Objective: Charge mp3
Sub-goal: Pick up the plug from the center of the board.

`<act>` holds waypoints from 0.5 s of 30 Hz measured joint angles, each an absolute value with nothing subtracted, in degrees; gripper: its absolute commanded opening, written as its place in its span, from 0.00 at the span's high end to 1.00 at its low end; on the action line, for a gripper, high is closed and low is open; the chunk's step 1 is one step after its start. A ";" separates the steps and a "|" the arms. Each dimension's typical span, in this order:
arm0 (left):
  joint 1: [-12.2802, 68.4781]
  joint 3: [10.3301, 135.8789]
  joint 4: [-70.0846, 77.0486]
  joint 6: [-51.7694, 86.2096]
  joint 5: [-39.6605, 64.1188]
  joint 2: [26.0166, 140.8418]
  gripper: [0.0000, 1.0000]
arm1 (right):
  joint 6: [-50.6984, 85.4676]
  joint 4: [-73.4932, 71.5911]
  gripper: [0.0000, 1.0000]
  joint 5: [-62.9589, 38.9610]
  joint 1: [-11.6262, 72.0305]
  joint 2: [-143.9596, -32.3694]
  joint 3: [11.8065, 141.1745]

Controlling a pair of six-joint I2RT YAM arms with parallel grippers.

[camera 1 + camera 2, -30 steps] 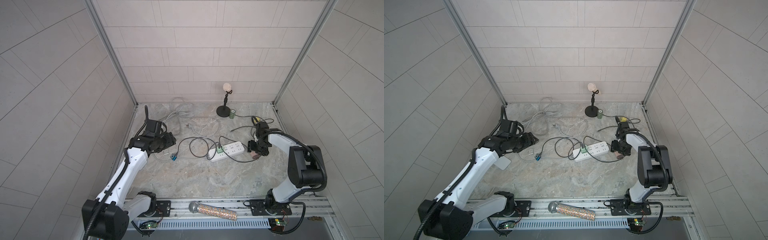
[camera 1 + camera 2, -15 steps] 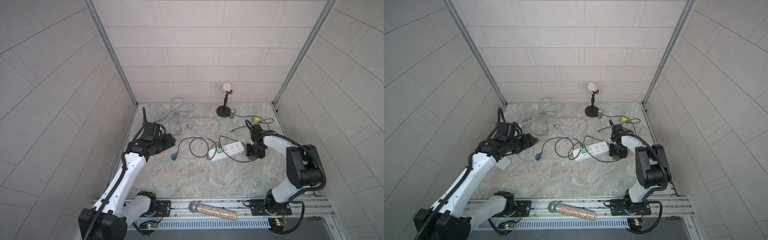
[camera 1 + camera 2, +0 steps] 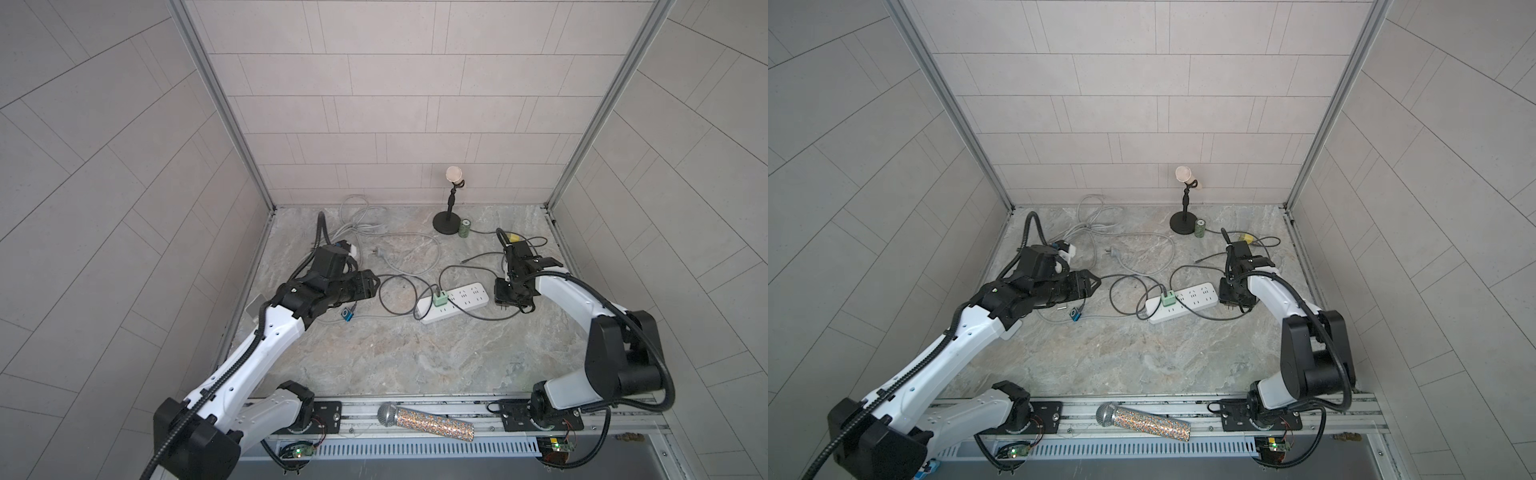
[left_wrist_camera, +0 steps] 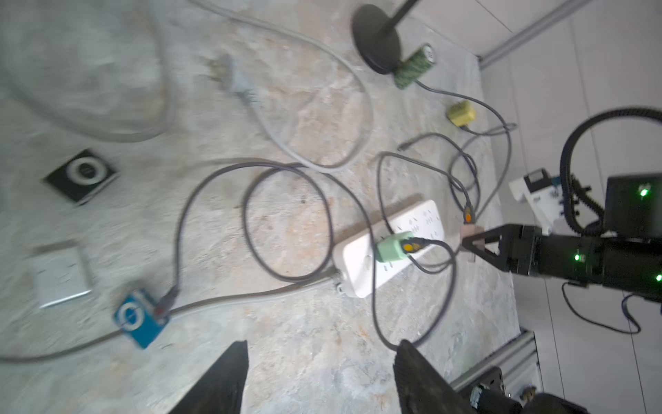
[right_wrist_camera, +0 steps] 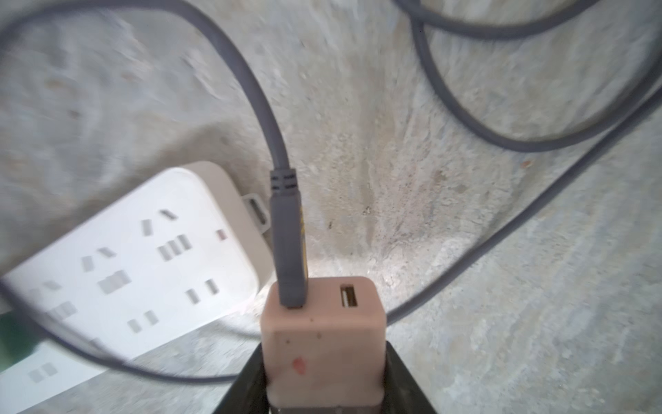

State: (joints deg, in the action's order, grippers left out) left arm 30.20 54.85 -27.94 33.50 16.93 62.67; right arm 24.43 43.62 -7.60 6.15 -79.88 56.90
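Note:
A small blue mp3 (image 3: pixel 347 313) (image 4: pixel 139 317) lies on the floor at the left with a dark cable plugged into it. My left gripper (image 3: pixel 372 282) (image 4: pixel 318 349) hovers open just behind it, holding nothing. A white power strip (image 3: pixel 453 301) (image 5: pixel 125 269) lies mid-floor with a green adapter (image 3: pixel 439 298) plugged in. My right gripper (image 3: pixel 508 291) (image 5: pixel 323 353) is shut on a pink USB adapter (image 5: pixel 324 322) right beside the strip's right end. A grey cable plug (image 5: pixel 286 233) sits in one of the adapter's two ports.
A black mp3 (image 4: pixel 81 175) and a silver one (image 4: pixel 59 277) lie near the left wall. A mic stand (image 3: pixel 446 220), a green battery (image 3: pixel 464 228) and a yellow adapter (image 3: pixel 514 237) sit at the back. Grey cable coils (image 3: pixel 357 216) lie back left. A glitter microphone (image 3: pixel 424 419) rests on the front rail.
My right gripper has closed on the pink adapter by the strip's end. The left arm has shifted to the right, still open.

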 measured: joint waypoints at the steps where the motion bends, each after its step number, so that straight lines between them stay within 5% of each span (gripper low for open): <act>1: 32.82 54.83 -25.39 33.52 16.47 63.24 0.28 | 25.06 44.18 0.88 -8.01 6.81 -77.23 57.76; 8: 50.37 55.51 -4.25 33.56 14.31 72.18 0.26 | 33.67 43.86 0.91 -11.14 12.78 -60.77 63.99; 15: 55.42 61.52 2.26 34.04 14.13 84.23 0.28 | 39.77 44.36 0.91 -11.03 19.73 -60.82 68.51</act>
